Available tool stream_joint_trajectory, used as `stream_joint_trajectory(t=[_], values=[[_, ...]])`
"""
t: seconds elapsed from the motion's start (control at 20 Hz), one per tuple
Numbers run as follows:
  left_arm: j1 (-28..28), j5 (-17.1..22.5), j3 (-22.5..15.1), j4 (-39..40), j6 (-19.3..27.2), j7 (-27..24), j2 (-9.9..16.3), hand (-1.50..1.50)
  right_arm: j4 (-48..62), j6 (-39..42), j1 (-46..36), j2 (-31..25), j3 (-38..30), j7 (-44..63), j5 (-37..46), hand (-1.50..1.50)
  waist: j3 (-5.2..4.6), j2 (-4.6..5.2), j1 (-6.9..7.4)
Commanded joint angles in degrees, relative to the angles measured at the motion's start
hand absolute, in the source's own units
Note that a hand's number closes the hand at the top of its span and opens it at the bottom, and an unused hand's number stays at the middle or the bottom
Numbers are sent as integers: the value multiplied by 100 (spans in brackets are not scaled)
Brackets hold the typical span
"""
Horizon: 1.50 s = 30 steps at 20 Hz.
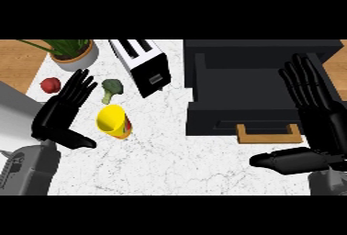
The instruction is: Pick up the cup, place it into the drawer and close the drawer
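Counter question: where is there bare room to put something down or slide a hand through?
Bare counter runs along the near edge, between the left hand and right hand, below the cup and drawer. Crowded at far left: plant, a red fruit, broccoli, toaster.

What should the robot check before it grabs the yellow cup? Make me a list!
1. Yellow cup in sight and standing free on the marble counter: ok.
2. Left hand open and holding nothing: ok; it is just left of the cup.
3. Things close to the cup: the broccoli lies just above it, apart from it; the toaster is further off: ok.
4. Drawer open to take the cup: ok; what lies inside: cannot tell.
5. Right hand open over the drawer's right side, so it may block the way in: not ok.
6. Drawer's wooden handle free for closing: ok.
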Motion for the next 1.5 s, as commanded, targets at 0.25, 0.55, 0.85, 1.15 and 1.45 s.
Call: stream_joint_trajectory(t=[0.25, 0.55, 0.85, 1.15, 1.45], values=[[-425, -950, 159, 2214, -130, -1606, 195, -150, 195, 256, -446, -304, -497, 184, -237, -150, -3, 4, -17], [-1060, -1618, 153, 4211, -60, -2966, 297, -150, 421, 71, -678, -1, -179, 75, 47, -150, -10, 37, -75], [-1600, -1941, 119, 5335, 188, -3497, 131, -150, 330, 331, -422, -149, -503, 33, -292, -150, -10, 38, -106], [-1409, -2043, 182, 5705, 343, -4364, 159, -150, 433, 153, -703, -31, -296, 106, -21, -150, -24, 88, -164], [-1480, -2087, 176, 5832, 30, -4561, 253, -150, 275, 126, -565, 57, -189, 178, 10, -150, -27, 87, -182]])
